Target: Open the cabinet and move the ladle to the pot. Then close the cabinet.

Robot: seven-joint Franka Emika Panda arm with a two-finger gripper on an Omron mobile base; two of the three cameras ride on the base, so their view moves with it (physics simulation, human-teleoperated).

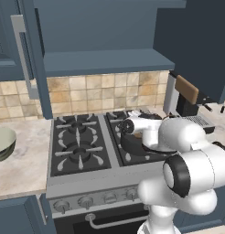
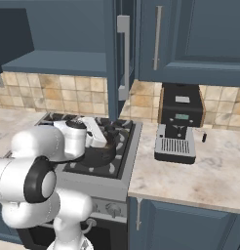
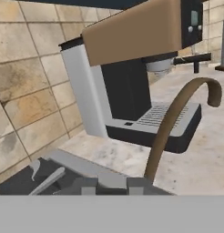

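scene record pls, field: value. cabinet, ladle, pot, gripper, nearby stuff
cabinet: doors swung open, edge-on in both base views
pot: dark pot on the stove's right-hand burner, partly hidden by the arm
ladle: curved brown handle rises just ahead of the hand camera; bowl end not visible
gripper: hand low over the pot; fingertips visible at the bottom of the hand view, but grip cannot be told
coffee machine: on the counter right of the stove
bowl: pale green bowl on the counter left of the stove
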